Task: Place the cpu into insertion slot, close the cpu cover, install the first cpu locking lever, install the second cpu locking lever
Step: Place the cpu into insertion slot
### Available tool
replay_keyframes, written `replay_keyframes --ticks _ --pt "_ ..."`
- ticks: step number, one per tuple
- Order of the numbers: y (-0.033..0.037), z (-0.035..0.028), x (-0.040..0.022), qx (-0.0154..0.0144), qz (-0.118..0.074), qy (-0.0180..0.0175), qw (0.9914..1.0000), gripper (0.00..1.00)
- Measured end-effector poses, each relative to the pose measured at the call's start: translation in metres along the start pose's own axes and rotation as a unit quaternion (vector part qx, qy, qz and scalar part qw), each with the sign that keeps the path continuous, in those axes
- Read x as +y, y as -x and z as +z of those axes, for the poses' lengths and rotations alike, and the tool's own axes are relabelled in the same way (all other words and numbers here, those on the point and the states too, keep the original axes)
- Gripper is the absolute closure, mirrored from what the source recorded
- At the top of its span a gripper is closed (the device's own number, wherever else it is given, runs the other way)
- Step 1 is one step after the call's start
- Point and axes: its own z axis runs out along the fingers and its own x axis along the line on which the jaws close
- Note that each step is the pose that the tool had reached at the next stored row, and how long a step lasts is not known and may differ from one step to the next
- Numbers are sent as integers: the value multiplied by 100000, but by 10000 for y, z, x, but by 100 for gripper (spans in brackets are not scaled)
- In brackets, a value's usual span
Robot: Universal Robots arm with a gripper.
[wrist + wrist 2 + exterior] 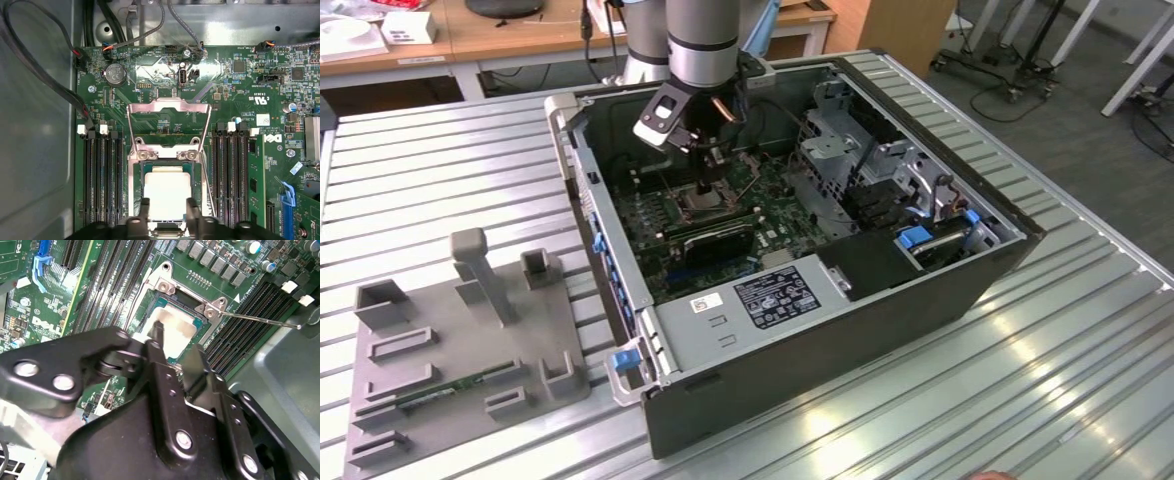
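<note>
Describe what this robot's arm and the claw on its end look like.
The arm is a smooth silvery-grey cylinder with pale blue trim at its joint. A white-and-black block and dark cables sit at its wrist. The gripper is matte black, built of angular linked plates studded with round silver screw heads.

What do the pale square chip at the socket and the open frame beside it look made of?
The cpu: probably metal-topped; its flat face glares pale under the light. The cpu cover: seemingly thin stamped steel, silvery, with bright edge glints.
</note>
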Motion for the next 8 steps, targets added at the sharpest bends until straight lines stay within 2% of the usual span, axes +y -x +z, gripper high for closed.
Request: replay_keyframes --ticks 1,2,3,4,6,8 --pt "0 0 0 1 2 1 100000 59" --pt "0 -1 0 -2 1 -2 100000 71" --pt "0 0 0 1 0 1 100000 77" --pt "0 -1 0 -1 1 -1 100000 77" --pt "0 -1 0 -2 -1 -3 100000 89" --pt "0 -1 0 -1 -2 0 100000 89"
